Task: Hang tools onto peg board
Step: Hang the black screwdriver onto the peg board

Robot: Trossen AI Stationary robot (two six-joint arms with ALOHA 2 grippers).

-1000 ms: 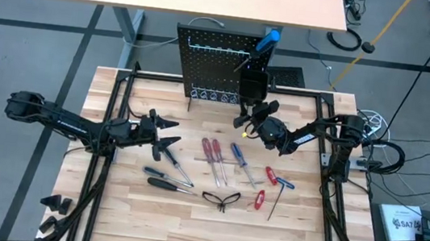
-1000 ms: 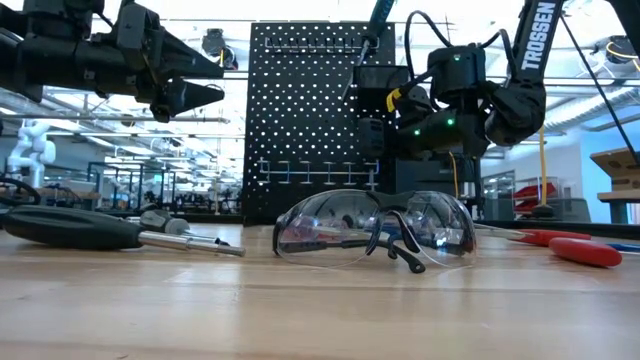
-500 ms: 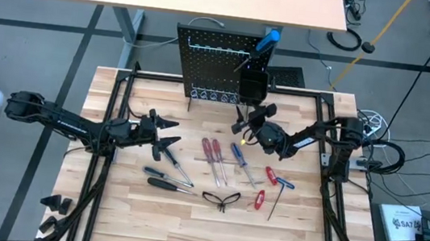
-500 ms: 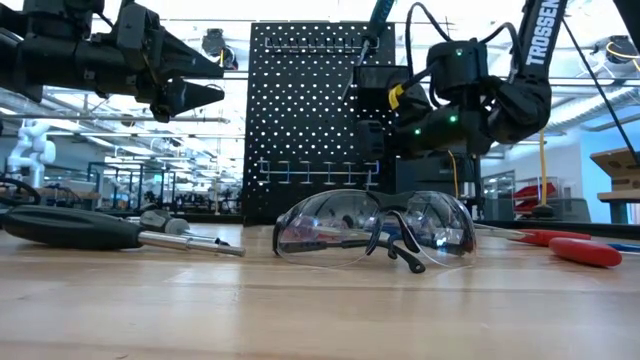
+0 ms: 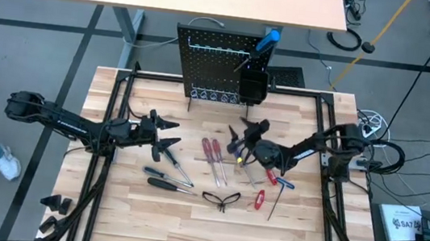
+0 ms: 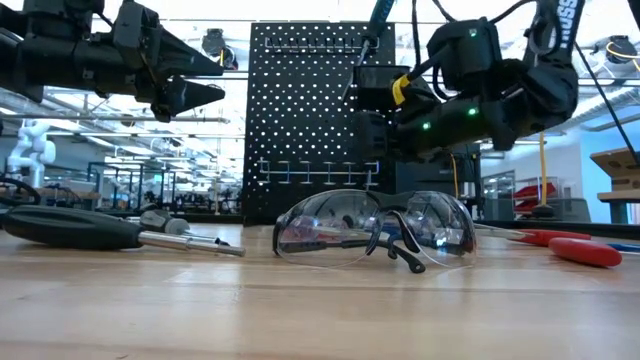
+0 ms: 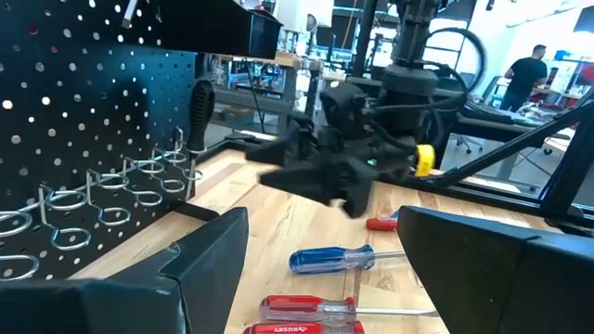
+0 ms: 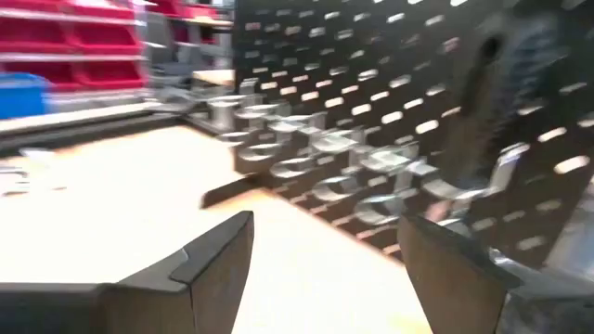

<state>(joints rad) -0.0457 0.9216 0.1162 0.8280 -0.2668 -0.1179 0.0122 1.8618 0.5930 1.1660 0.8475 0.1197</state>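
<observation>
Peg board (image 5: 215,65): we find it upright at upper centre of the high view, a black bin (image 5: 252,85) on its right side.
Tools: we count red screwdrivers (image 5: 213,154), a blue screwdriver (image 5: 240,161), black screwdrivers (image 5: 168,179), red hex keys (image 5: 272,178) and glasses (image 5: 221,197), all lying mid-table.
Right gripper (image 5: 240,137): we see it spread wide, holding nothing, above the blue screwdriver.
Left gripper (image 5: 166,132): we see it wide apart, empty, centre-left.

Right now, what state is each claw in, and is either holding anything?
Left claw: open, empty, above the table's left side.
Right claw: open, empty, above the blue-handled screwdriver.
</observation>
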